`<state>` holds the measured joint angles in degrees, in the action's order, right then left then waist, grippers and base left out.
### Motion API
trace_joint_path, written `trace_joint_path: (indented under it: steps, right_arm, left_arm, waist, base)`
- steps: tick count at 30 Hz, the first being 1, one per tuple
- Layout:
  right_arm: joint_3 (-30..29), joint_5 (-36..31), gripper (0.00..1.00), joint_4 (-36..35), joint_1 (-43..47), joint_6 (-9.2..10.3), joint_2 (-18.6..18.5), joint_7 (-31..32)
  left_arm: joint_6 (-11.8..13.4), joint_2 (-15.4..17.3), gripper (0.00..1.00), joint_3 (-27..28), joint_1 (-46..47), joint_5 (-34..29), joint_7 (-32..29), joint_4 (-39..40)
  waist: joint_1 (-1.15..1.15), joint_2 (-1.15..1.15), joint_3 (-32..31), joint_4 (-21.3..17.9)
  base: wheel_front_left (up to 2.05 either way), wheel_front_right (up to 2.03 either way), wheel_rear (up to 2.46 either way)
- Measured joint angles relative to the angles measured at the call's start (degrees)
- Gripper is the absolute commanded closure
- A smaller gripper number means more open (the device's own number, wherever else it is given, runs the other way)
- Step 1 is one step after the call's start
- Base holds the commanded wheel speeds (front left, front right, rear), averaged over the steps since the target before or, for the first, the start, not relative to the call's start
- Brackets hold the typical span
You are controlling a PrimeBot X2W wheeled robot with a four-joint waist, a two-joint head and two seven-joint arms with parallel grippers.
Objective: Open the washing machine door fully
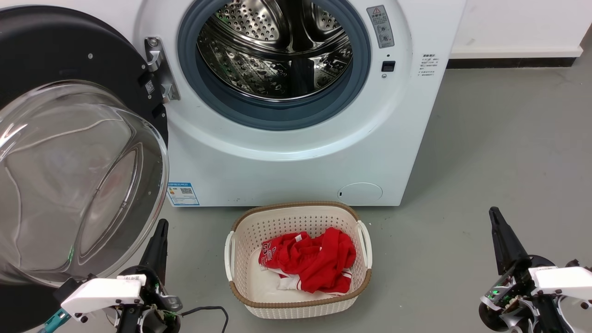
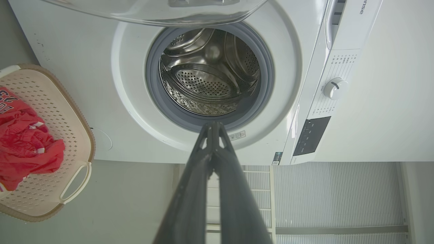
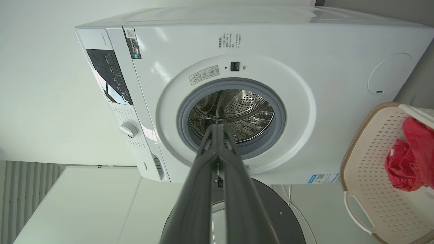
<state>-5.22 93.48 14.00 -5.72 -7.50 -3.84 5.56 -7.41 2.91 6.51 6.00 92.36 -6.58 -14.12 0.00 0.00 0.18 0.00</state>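
Head view: the door [image 1: 78,175] stands wide open at 9 o'clock, hinged on the washer [image 1: 286,152] at 12, its glass bowl bulging toward the camera. The drum [image 1: 277,51] is fully exposed, so the task looks done or nearly so. The left gripper [image 1: 162,226] sits at 7 o'clock, fingers pressed together and holding nothing, just beside the bowl's lower edge. The right gripper [image 1: 495,215] at 4 o'clock is likewise pinched closed and empty, well apart from everything. A basket [image 1: 296,206] of red cloth [image 1: 314,259] rests at 6 o'clock.

The main risk is the left arm. If it lifts or sweeps toward 9 o'clock it could knock the glass and push the door further open. A loose cable [image 1: 208,310] by its wrist could snag. A careless turn could also nudge the basket.

Left wrist view: the closed fingers point at the drum's lower rim, with the glass bowl across 12 o'clock and the basket at 8.

Right wrist view: the fingers, tips together, aim at the drum. The door's black rim lies at 6 o'clock and the basket at 4.

The floor [image 1: 499,152] is smooth, grey and bare, and looks fit for wheels. The wall [image 1: 518,23] behind is white with a dark skirting. The wrist views add a slatted grey panel and a white cabinet beside the washer.
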Motion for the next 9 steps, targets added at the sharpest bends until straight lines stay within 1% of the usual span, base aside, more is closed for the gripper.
trace_joint_path:
  steps: [9]
  right_arm:
    - [-0.15, -0.16, 1.0, 0.01, -0.01, 0.0, 0.11, 0.03]
  left_arm:
    - [0.0, 0.0, 1.0, 0.0, 0.0, 0.0, 0.0, 0.0]
  waist:
    - [0.0, 0.0, 0.0, 0.0]
  base:
    - [0.0, 0.0, 0.0]
